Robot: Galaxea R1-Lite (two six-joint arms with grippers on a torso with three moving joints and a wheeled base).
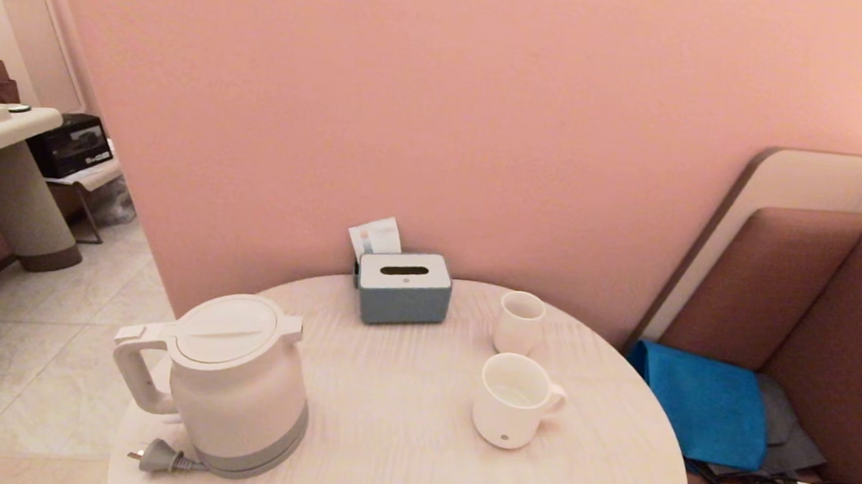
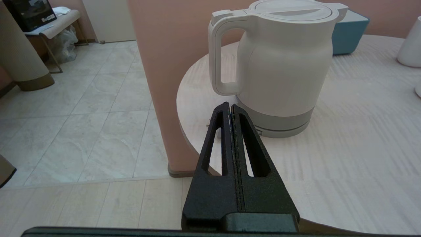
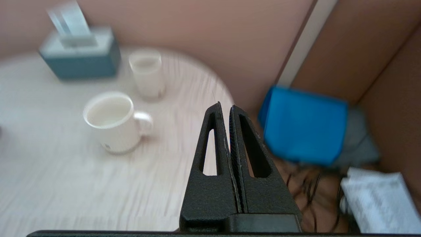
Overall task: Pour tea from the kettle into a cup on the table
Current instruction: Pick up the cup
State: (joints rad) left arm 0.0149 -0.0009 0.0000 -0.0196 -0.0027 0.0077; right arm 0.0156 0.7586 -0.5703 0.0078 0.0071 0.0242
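Kettle [image 1: 231, 380] — one; cups [image 1: 512, 399] — two, on table [image 1: 398, 442]

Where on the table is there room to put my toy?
Biggest bare patch of table: the front middle, between kettle and cup. Crowded at the back, where the tissue box and smaller cup stand.

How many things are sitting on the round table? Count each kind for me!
Large white plastic electric kettle on its grey base: 1
Wide white ceramic mug with a side handle: 1
Smaller white handleless cup: 1
Blue-grey tissue box with a white top: 1
Total: 4 things on the pale wood-grain round table
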